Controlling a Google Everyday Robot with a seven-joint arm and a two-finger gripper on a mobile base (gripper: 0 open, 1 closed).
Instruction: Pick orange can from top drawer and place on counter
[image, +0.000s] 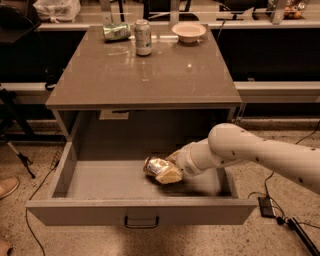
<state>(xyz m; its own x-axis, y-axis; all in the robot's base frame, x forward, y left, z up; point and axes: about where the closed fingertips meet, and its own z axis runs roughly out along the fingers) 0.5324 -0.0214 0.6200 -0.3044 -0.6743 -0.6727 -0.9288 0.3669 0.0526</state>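
gripper (169, 168) is down inside the top drawer (75, 212), clamped on the right end of the orange can (154, 166). one pale finger shows in front of the can and the other sits behind it, so it's closed about as far as the can allows. the can is tipped on its side, crumpled and shiny, close to the middle of the drawer floor and a touch toward 2 o'clock from dead centre. can't tell if it's touching the floor or just off it. the white arm (250, 152) comes in from about 4 o'clock of the frame and crosses over the drawer's right wall. starting nearest, the flat drawer front runs across 6 o'clock with its small dark pull handle (141, 221) in the middle, and the drawer is pulled well out. off at 8 o'clock there's a bit of a shoe (7, 186) on the speckled floor, and at 4 o'clock a dark power brick (265, 206) with its cable. further back, a small white tag (114, 115) sits in the cavity just under the counter (150, 80), which is glossy with a bare front half. at its far edge around 11 o'clock a silver-green can (143, 37) stands upright, with a green-labelled can (116, 32) lying on its side just beside it toward 9 o'clock. a pale bowl (188, 31) sits at the far edge around 1 o'clock, well apart from both cans.
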